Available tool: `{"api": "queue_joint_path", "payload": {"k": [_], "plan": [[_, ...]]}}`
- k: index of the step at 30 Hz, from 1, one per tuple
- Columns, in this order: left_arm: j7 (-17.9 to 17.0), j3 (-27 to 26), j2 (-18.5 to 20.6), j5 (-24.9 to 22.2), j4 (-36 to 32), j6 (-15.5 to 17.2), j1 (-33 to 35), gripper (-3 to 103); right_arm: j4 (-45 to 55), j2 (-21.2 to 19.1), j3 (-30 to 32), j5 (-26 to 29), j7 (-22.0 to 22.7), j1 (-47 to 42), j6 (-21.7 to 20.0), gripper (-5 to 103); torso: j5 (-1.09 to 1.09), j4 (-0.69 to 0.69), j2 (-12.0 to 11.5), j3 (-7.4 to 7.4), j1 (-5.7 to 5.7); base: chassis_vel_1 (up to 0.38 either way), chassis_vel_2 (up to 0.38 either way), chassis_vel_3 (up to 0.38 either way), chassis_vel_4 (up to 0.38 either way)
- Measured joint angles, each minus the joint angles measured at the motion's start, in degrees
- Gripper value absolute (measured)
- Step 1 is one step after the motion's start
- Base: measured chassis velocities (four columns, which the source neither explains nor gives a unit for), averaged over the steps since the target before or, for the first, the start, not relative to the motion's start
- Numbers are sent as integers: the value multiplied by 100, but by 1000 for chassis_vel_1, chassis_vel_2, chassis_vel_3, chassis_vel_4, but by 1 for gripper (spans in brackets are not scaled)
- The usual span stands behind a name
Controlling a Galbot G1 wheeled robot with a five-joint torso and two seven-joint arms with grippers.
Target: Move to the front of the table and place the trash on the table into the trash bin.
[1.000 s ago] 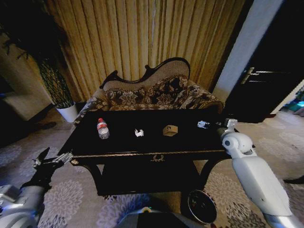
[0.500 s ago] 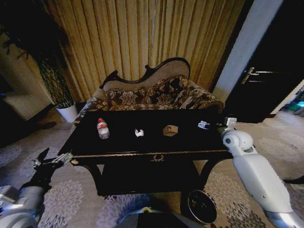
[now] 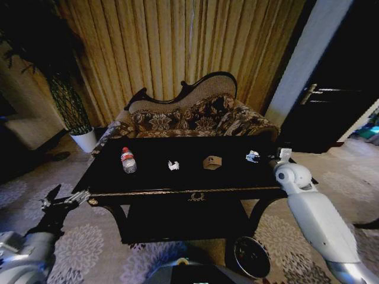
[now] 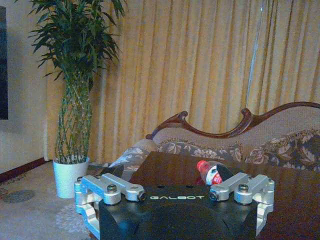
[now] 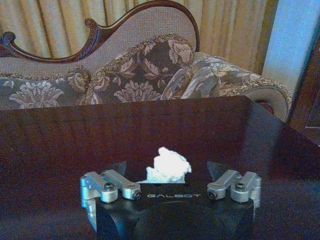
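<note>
Four bits of trash lie on the table (image 3: 106,177): bottle (image 3: 128,160), paper ball (image 3: 173,165), tan scrap (image 3: 212,162), white wad (image 3: 253,156); bin (image 3: 251,256) on the floor below. Left wrist: left gripper (image 4: 175,192), marked GALBOT, spread wide beside the red-labelled bottle. Right wrist: right gripper (image 5: 170,172), also spread, straddles the wad.

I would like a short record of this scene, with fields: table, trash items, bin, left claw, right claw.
table: black table, sofa behind it
trash items: bottle, white paper ball, tan scrap, whitish bit, all on the tabletop
bin: trash bin on the carpet by the table's front right leg
left claw: open, off the table's left front corner
right claw: open, over the tabletop, whitish bit between its fingers
</note>
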Motion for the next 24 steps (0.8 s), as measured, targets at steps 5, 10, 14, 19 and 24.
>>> {"api": "queue_joint_path", "payload": {"k": [5,10,14,19,24], "plan": [[2,22,1,0,0,0,-17,100,-9,3,1,-48,0,-25,26,70,0,0,0,0,0,0,0,0,0],[4,32,16,-1,0,0,-34,100,-6,7,8,-67,-1,-32,33,49,0,0,0,0,0,0,0,0,0],[8,36,19,-2,-1,0,-40,100,-1,12,10,-88,-2,-40,40,37,0,0,0,0,0,0,0,0,0],[16,39,10,-2,2,0,-40,100,14,17,11,-101,-5,-62,48,21,0,0,0,0,0,0,0,0,0],[24,39,3,-2,12,0,-35,100,31,18,13,-114,-14,-82,64,2,0,0,0,0,0,0,0,0,0]]}}
